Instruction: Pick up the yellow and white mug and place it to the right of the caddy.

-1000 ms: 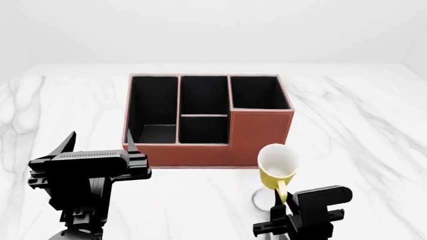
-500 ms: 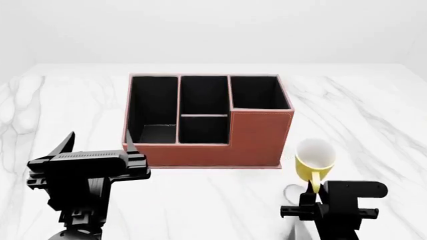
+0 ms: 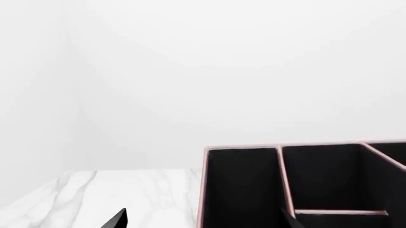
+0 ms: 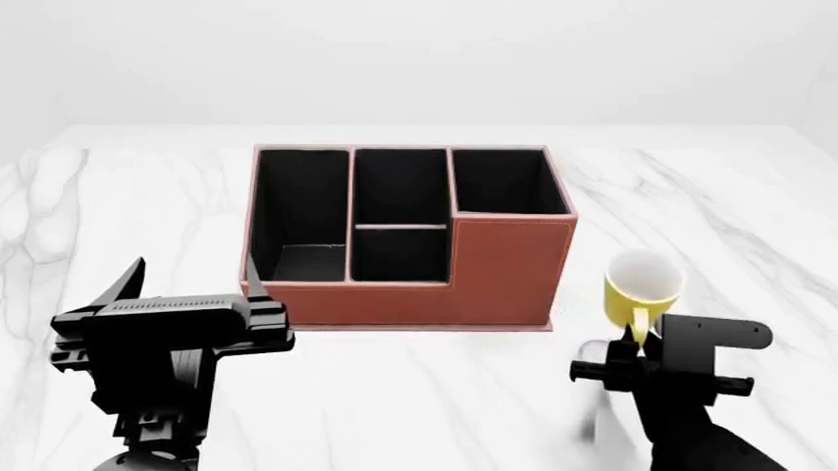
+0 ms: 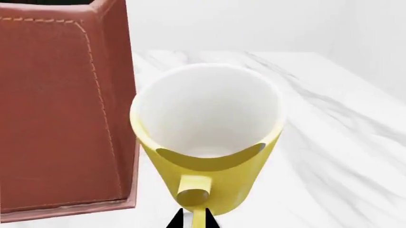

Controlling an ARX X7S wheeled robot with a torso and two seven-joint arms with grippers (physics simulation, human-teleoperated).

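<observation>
The small cylindrical mug, yellow outside and white inside [image 4: 642, 287], hangs above the white marble-patterned tabletop [image 4: 733, 206], just to the right of the large reddish-brown leather-look rectangular caddy [image 4: 504, 270] and near its front right corner. A faint shadow lies on the marble below the mug. The black right gripper [image 4: 638, 345] holds the mug by its yellow loop handle, its fingers pinched on the handle from the near side; in the right wrist view the mug [image 5: 209, 137] tilts its open mouth toward the camera, close beside the caddy's stitched wall [image 5: 60, 109] but apart from it.

The caddy shows 4 black compartments with pale trim, the right one taller at the front. The black left gripper [image 4: 190, 277] hovers near the caddy's front left corner, its 2 fingers spread apart and holding nothing.
</observation>
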